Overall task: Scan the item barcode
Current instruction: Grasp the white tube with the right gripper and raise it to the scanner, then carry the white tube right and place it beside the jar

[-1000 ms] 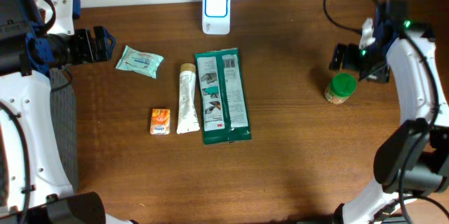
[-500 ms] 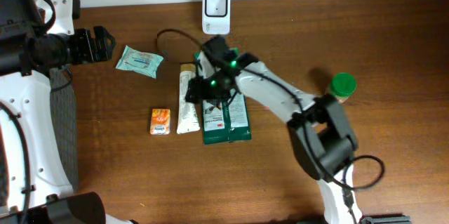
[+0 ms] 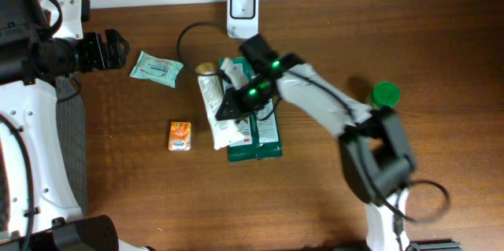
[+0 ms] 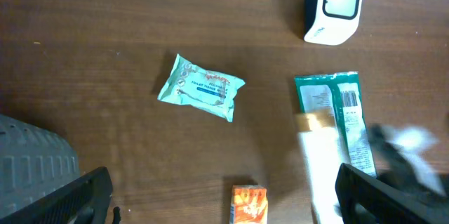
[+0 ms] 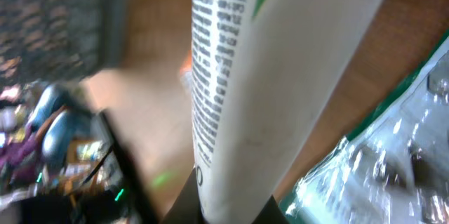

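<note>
Now right hand (image 3: 231,108) clamped on white tube (image 3: 214,117), frame centre; lift clear, turn printed face toward scanner (image 3: 242,9) at top; left hand (image 3: 110,50) wide, idle.

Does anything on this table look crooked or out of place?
Yes: the white tube lies slanted, its lower end overlapping the edge of the green packet, with the right pincer closed on it. Nothing looks spilled or damaged.

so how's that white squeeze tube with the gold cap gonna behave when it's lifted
Likely soft: the white squeeze tube widens to a flat crimped end, so it may dent where the right gripper is shut on it. Held partway along, its gold cap end may droop. The smooth glossy skin could slip.
</note>
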`<state>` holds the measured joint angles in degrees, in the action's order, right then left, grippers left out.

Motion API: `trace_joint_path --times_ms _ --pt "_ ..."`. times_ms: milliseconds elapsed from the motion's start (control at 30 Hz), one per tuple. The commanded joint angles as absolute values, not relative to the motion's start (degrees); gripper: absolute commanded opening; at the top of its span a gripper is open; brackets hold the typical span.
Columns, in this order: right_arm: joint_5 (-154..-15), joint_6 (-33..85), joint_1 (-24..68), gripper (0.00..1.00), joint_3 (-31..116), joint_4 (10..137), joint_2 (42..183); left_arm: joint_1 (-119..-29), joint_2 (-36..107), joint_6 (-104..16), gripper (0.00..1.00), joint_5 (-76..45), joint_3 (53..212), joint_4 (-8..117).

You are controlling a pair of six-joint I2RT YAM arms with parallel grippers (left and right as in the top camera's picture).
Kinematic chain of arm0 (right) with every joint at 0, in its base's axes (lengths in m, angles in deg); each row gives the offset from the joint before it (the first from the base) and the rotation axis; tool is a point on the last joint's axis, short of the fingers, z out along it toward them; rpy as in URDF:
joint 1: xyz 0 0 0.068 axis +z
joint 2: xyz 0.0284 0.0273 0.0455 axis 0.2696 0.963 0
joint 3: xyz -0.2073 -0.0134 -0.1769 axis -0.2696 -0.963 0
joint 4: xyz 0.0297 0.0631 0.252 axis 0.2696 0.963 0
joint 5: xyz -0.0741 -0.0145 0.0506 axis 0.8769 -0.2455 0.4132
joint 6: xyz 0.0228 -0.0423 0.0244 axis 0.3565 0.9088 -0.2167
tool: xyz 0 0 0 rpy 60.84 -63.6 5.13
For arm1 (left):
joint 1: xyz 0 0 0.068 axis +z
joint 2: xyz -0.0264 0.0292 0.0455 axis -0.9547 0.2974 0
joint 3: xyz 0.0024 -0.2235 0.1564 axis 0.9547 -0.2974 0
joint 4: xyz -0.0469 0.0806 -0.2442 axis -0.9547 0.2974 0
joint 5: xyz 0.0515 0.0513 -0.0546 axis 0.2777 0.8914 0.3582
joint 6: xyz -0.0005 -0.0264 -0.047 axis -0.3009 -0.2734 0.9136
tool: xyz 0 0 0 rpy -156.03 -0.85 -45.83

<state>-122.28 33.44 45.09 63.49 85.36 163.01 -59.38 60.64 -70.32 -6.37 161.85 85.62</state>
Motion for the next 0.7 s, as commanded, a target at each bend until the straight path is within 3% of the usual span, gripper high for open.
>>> trace_joint_path --times_ms 0,167,300,367,433,533,600,667 --pt "-132.05 47.45 42.75 0.04 64.54 90.85 150.18 -59.03 59.75 -71.26 0.99 -7.23 162.52 85.58" --pt "-143.39 51.17 35.71 0.04 64.54 98.61 138.21 -59.03 59.77 -71.26 0.99 -7.23 162.52 85.58" --pt "-140.99 51.21 34.01 0.04 64.52 100.75 137.24 -59.03 59.77 -71.28 0.99 -7.23 162.52 85.58" --pt "-129.16 51.14 35.63 0.04 64.52 98.43 138.23 -59.03 59.77 -71.26 0.99 -7.23 162.52 85.58" --pt "-105.42 47.15 39.47 0.04 64.50 92.21 141.07 -59.03 59.77 -71.26 0.99 -7.23 162.52 85.58" --pt "-72.14 47.39 43.12 0.04 64.50 72.91 148.50 -59.03 59.75 -71.28 0.99 -7.23 162.52 85.58" --pt "-59.87 54.80 42.95 0.04 64.50 59.84 154.38 -59.03 59.75 -71.26 0.99 -7.23 162.52 85.58" --pt "-50.69 69.94 42.95 0.04 64.50 44.19 161.99 -59.03 59.77 -71.28 0.99 -7.23 162.52 85.55"
